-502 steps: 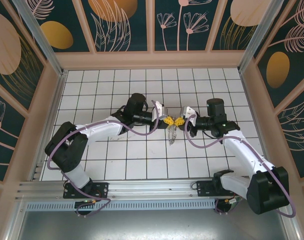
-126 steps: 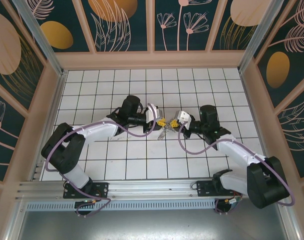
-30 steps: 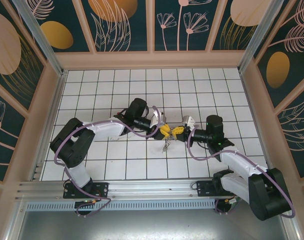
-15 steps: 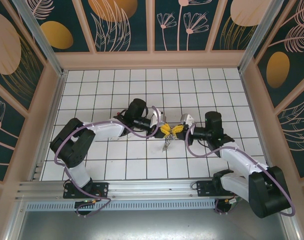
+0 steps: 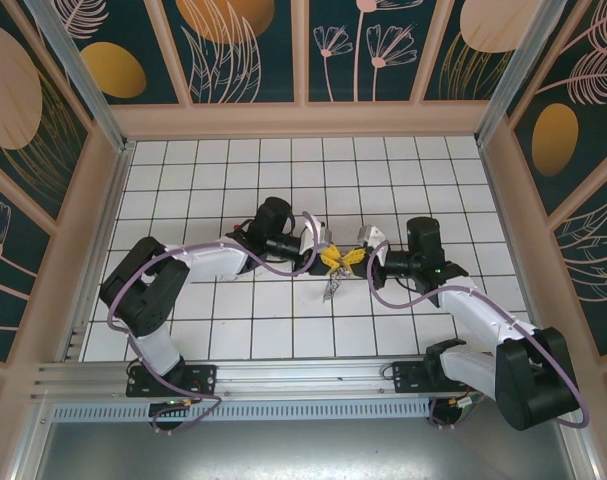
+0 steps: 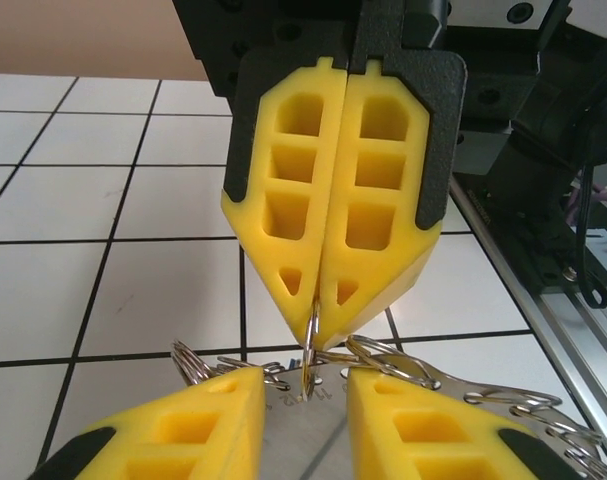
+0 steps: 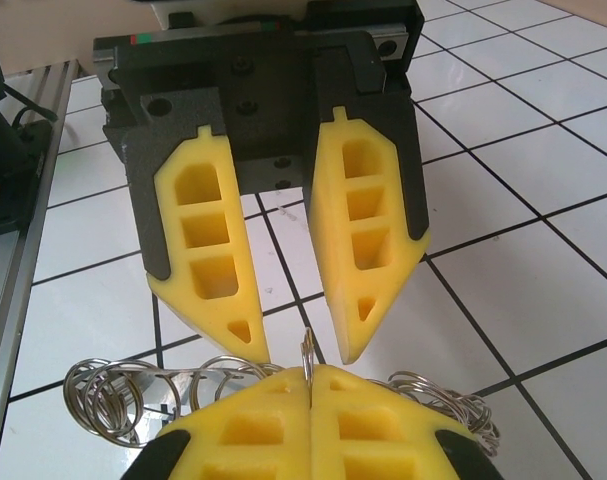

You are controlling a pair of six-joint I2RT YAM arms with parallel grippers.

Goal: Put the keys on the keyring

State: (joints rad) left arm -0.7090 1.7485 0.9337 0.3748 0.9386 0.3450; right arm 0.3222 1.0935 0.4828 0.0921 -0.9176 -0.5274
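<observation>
Both hands: locate at frame centre, tip to tip. Note right hand (image 6: 318, 298) pinching a thin loop of the keyring (image 5: 330, 289); note left hand (image 7: 303, 345) spread either side of that loop.

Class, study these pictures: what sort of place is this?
Probably a robot test cell: a white tiled floor boxed in by leaf-patterned panels, with a left arm and right arm bolted to a metal rail.

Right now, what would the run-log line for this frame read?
right gripper: shut on keyring | left gripper: open, jaws either side of keyring | place: over mid table
</observation>
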